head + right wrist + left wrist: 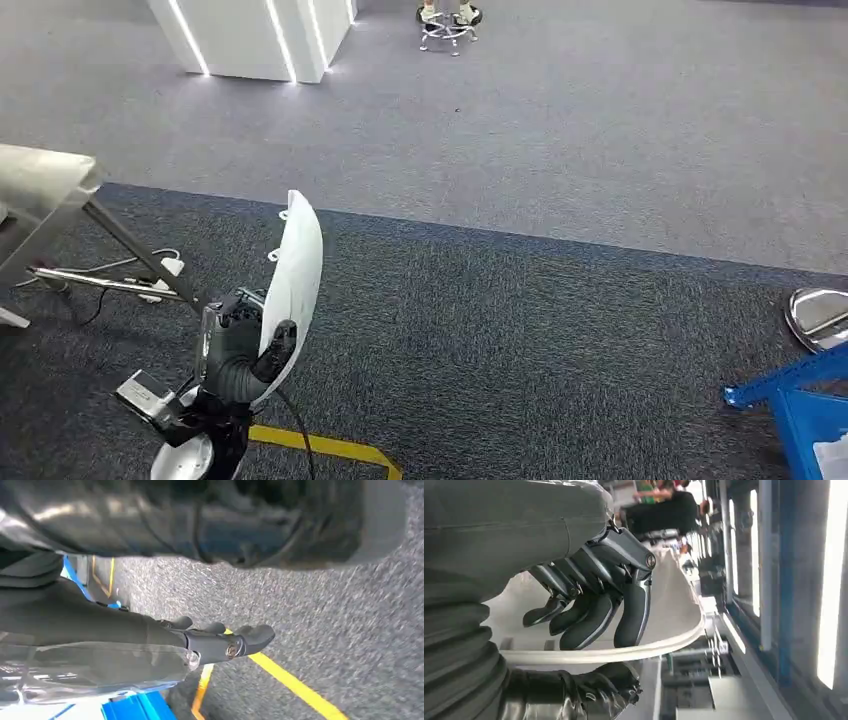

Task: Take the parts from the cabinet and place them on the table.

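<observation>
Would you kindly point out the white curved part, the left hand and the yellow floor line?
white curved part [300, 262], head view, middle of its shell.
left hand [235, 345], head view, its dark palm.
yellow floor line [295, 685], right wrist view, mid-stripe.

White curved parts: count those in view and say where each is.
1: the white curved part held upright in the left hand, over the dark carpet. Others may be out of frame.

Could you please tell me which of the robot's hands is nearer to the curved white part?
Left. The left hand grips the curved white part; the right hand hangs over the carpet beside a yellow floor line.
</observation>
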Available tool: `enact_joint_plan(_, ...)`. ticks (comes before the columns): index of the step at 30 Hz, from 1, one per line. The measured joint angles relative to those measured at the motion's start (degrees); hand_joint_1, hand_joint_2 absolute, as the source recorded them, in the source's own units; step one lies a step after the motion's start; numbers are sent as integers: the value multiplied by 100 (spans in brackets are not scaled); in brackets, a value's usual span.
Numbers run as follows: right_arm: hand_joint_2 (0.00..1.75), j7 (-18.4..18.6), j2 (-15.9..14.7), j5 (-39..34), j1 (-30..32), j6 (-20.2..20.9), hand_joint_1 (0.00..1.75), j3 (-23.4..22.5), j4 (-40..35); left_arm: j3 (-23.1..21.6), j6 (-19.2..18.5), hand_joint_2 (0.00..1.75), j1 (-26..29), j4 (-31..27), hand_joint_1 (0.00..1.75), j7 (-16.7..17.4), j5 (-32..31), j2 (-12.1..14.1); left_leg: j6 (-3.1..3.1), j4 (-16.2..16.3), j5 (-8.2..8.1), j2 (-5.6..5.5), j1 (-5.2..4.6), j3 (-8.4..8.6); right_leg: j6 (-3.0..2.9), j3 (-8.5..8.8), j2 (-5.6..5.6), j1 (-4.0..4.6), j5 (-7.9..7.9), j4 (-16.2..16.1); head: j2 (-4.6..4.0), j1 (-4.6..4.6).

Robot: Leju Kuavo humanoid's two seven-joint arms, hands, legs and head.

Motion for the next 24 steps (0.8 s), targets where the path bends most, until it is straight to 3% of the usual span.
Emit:
enact_joint_plan(1, 0, -2, 9, 4, -4, 4, 0, 0, 0, 0, 17, 175, 0, -2, 175, 13, -22, 13, 1, -305, 204, 15, 3, 154, 10, 13, -63, -2, -13, 1, 0, -2)
enact_joint_plan(2, 0, -11, 22, 15, -14, 9, 0, 0, 0, 0, 44, 175, -1, -13, 175, 22, -50, 24, 14, -798, 454, 60, 2, 418, 24, 37, -122, -4, -29, 1, 0, -2)
enact_joint_plan(3, 0, -26, 37, 24, -22, 11, 0, 0, 0, 0, 70, 175, -3, -37, 175, 33, -63, 28, 43, -1364, 681, 217, -3, 732, 47, 72, -176, -1, -51, 1, 0, -2)
enact_joint_plan(4, 0, -39, 37, 37, -28, 11, 0, 0, 0, 0, 74, 175, -20, -48, 175, 33, -68, 31, 59, -1595, 578, 455, -51, 845, 73, 89, -217, 25, -67, 0, 0, -2)
enact_joint_plan(5, 0, -55, 42, 66, -47, 13, 0, 0, 0, -7, 83, 175, -39, -55, 175, 59, -85, 31, 118, -1636, 597, 399, -85, 853, 105, 85, -260, 53, -84, 12, 0, 2)
enact_joint_plan(8, 0, -55, 39, 127, -176, 70, 0, 18, -2, -13, 120, 175, -45, -68, 175, 92, -105, 33, 209, -1652, 605, 224, -109, 823, 191, 140, -412, 61, -83, -43, 0, 2)
enact_joint_plan(9, 0, -55, 39, 136, -206, 90, 0, 22, -4, -18, 131, 175, -50, -83, 175, 94, -105, 33, 267, -1720, 651, 172, -44, 869, 237, 138, -378, 39, -123, -26, 0, 4)
enact_joint_plan(10, 0, -55, 13, 138, -227, 100, 0, 22, -9, -35, 144, 175, -71, -92, 175, 83, -107, 33, 289, -1745, 659, 129, -50, 883, 255, 116, -98, 18, -224, 97, 0, 9)
enact_joint_plan(11, 0, -55, 11, 138, -232, 96, 0, 22, -9, -61, 157, 175, -112, -92, 175, 100, -109, 33, 323, -1745, 669, 82, -48, 878, 246, -42, 71, 15, -446, 427, 0, 11)
enact_joint_plan(13, 0, -53, 7, 138, -245, 96, 0, 22, -9, -122, 175, 175, -130, -92, 175, 107, -107, 33, 351, -1744, 666, -35, -70, 877, 245, -470, 182, 19, -825, 1290, 0, 9)
enact_joint_plan(14, 0, -48, 4, 138, -250, 96, 0, 22, -9, -133, 186, 175, -130, -90, 175, 122, -107, 33, 356, -1738, 665, -106, -80, 876, 245, -645, 192, 18, -887, 1604, 0, 7)
enact_joint_plan(15, 0, -17, 4, 138, -249, 98, 0, 22, -9, -138, 192, 175, -131, -85, 175, 133, -105, 33, 358, -1735, 663, -177, -82, 883, 241, -698, 197, 19, -802, 1648, 0, 9)
enact_joint_plan(16, 0, 9, 2, 136, -247, 98, 0, 24, -9, -138, 194, 175, -140, -85, 175, 140, -103, 35, 356, -1727, 662, -261, -82, 886, 235, -635, 203, 18, -584, 1434, 0, 9)
enact_joint_plan(18, 0, 57, -4, 136, -245, 96, 0, 24, -9, -140, 205, 175, -162, -85, 175, 155, -100, 35, 335, -1692, 648, -413, -75, 893, 204, -260, 315, 7, -6, 490, 0, 9)
enact_joint_plan(19, 0, 78, -4, 135, -228, 90, 0, 24, -9, -140, 210, 175, -164, -85, 175, 155, -98, 35, 313, -1673, 633, -461, -61, 874, 175, -133, 580, -5, 61, 148, 0, 9)
enact_joint_plan(20, 0, 96, -4, 136, -218, 87, 0, 22, -7, -140, 216, 175, -177, -83, 175, 162, -98, 37, 268, -1613, 622, -513, -100, 833, 173, -96, 731, -19, 21, 33, 0, 4)
enact_joint_plan(23, 0, 164, 0, 164, -232, 94, 0, 28, -7, -140, 271, 175, -159, -85, 175, 186, -98, 39, 155, -1665, 671, -686, -51, 802, 139, -95, 560, 37, 22, 52, 0, 7)
enact_joint_plan(24, 0, 184, 17, 188, -224, 100, 0, 35, -7, -140, 284, 175, -159, -85, 175, 190, -98, 48, 130, -1647, 656, -751, -54, 787, 93, -51, 481, -42, 51, -10, 0, 4)
